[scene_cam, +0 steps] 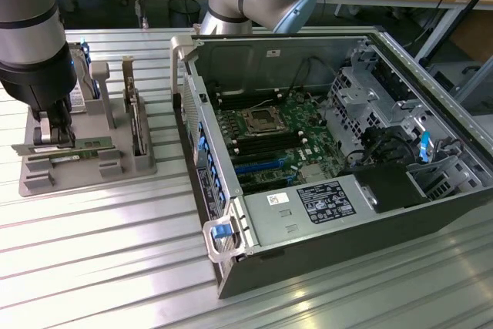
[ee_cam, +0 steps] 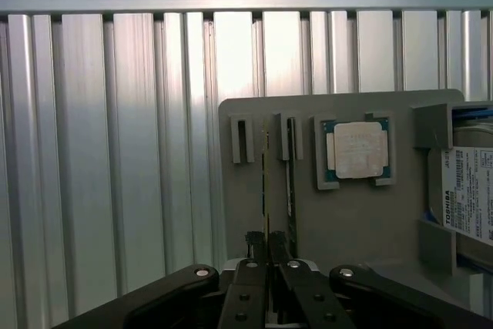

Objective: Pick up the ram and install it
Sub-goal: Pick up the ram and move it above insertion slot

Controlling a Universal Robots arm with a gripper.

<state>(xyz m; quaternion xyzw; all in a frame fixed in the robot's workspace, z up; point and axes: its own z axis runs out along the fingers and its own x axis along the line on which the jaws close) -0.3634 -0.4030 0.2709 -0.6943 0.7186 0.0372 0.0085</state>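
The ram hangs edge-on from my gripper above the grey holder, so in the wrist view it is a thin green line. My gripper holds it near its middle, with both black fingers pressed against its sides. In the exterior view the gripper is low over the holder at the exterior view's left, and the ram's green strip runs out from between the fingers. The open computer case lies at the exterior view's right, its motherboard and black memory slots exposed.
The holder carries a square silver processor, an upright expansion card and a labelled hard drive. The case's raised side wall stands between holder and motherboard. Ribbed aluminium tabletop surrounds both.
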